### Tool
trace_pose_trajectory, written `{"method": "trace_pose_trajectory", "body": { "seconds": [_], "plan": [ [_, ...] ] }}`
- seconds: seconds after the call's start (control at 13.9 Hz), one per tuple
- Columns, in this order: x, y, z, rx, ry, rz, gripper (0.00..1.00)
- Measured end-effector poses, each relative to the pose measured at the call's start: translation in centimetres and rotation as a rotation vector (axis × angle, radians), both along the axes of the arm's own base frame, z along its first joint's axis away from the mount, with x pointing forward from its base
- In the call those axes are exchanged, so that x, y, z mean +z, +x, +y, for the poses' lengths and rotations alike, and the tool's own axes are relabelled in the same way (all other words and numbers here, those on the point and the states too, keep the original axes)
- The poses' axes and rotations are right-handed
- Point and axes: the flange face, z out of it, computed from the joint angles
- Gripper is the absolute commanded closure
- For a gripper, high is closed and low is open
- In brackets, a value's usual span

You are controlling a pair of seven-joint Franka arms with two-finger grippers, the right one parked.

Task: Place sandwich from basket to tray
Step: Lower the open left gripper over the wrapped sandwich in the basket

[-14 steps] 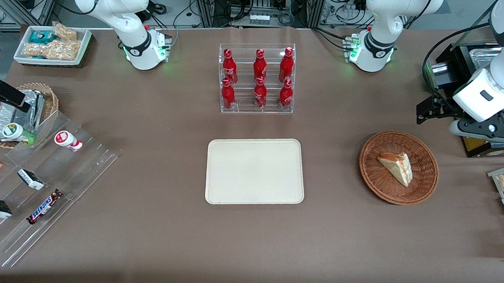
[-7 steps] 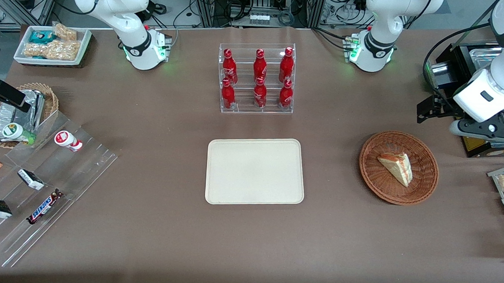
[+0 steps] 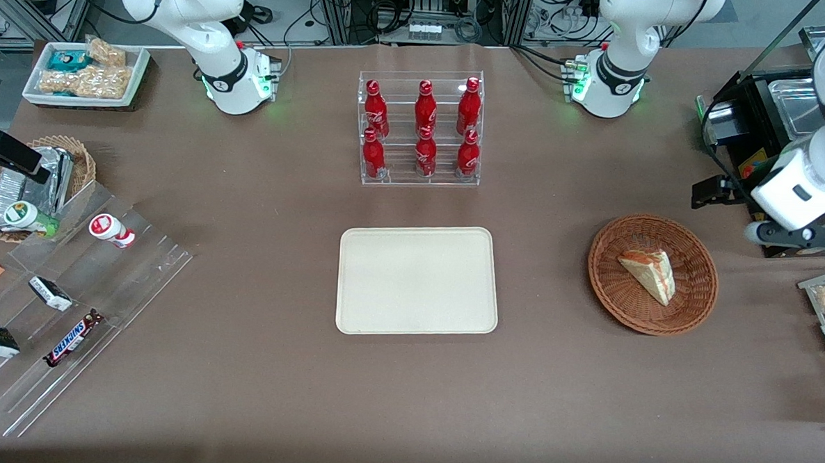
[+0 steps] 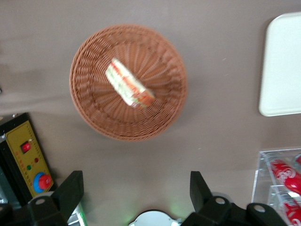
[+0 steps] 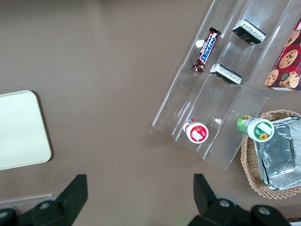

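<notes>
Pale triangular sandwich wedge (image 3: 648,273) lies in round reddish-brown wicker basket (image 3: 695,299), frame right; tool (image 4: 136,195) above it, fingers apart, empty.

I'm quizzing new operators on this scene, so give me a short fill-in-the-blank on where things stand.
1. The sandwich lies in the ____.
2. The cream tray holds ____ items.
3. The gripper, above the table near the basket, has its fingers ____.
4. The clear rack holds ____ red bottles.

Missing words: basket; no; open; six
</notes>
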Motion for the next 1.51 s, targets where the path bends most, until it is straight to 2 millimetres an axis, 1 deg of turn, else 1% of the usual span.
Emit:
{"method": "trace_pose_trajectory", "body": {
  "seconds": [0.14, 0.29, 0.43, 0.58, 0.79, 0.94, 1.15, 1.3, 1.37, 1.44, 1.51],
  "plan": [
    [-3.2, 0.6, 1.0, 0.003, 0.037, 0.018, 0.0],
    [-7.3, 1.0, 1.9, 0.043, 0.049, 0.012, 0.0],
    [-11.3, 0.6, 2.8, 0.124, 0.062, -0.011, 0.0],
    [-14.4, -0.1, 2.9, 0.234, 0.08, -0.038, 0.0],
    [-17.9, -1.1, 2.6, 0.439, 0.106, -0.092, 0.0],
    [-19.2, -1.4, 2.4, 0.614, 0.106, -0.123, 0.0],
    [-20.9, -0.7, 2.2, 0.845, 0.094, -0.171, 0.0],
    [-23.0, -0.2, 2.1, 0.931, 0.096, -0.181, 0.0],
    [-24.3, -0.2, 2.1, 0.948, 0.1, -0.172, 0.03],
    [-25.7, -0.1, 2.1, 0.957, 0.102, -0.167, 0.29],
    [-26.9, -0.1, 2.0, 0.961, 0.102, -0.165, 0.6]
  ]
}}
